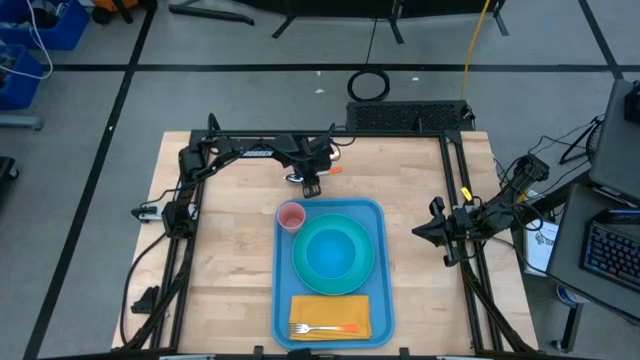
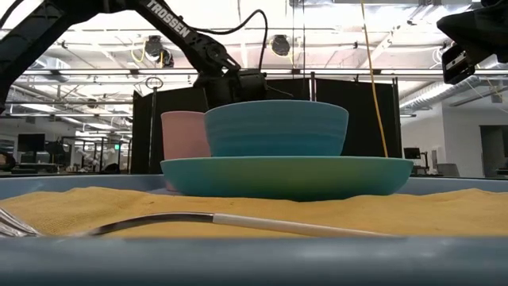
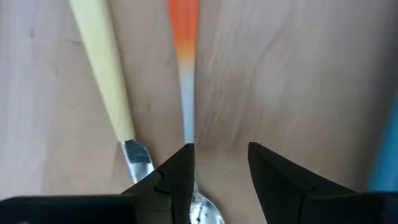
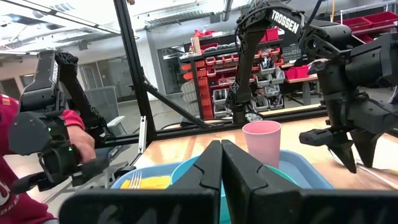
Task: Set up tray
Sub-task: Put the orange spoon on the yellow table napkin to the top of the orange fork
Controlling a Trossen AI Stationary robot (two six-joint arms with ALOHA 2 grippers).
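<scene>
My left arm reaches in along the far edge of the table, elbow folded, wrist bent down so that my left pincer (image 1: pixel 311 187) hangs over bare wood just past the far rim of the tray (image 1: pixel 380 262). Its two dark fingers (image 3: pixel 177 177) stand apart and hold nothing. My right arm waits at the right side of the table, its pincer (image 1: pixel 418 232) clenched on nothing and aimed toward the tray, well clear of it.

The tray lies in the near middle of the table, long side running away from the front edge. On it sit a pink cup (image 1: pixel 291 216) in the far left corner, a turquoise plate (image 1: pixel 306 268) with a blue bowl (image 1: pixel 333 250) on it in the middle, and a yellow-orange napkin (image 1: pixel 358 307) at the near end with a fork (image 1: pixel 322 328) lying across it.

From above, the cutlery under my left pincer is little more than an orange speck. My left wrist camera gives it properly: a spoon (image 3: pixel 186 81) with an orange handle end runs between my spread fingers, its bowl down by the fingertips, and a knife (image 3: pixel 106 81) with a pale yellow handle lies just beside it on the wood, the two nearly parallel.

The low camera stacks the bowl, plate and cup above the napkin. My right wrist camera alone shows a person's red sleeve (image 4: pixel 15 130) beyond the table.
</scene>
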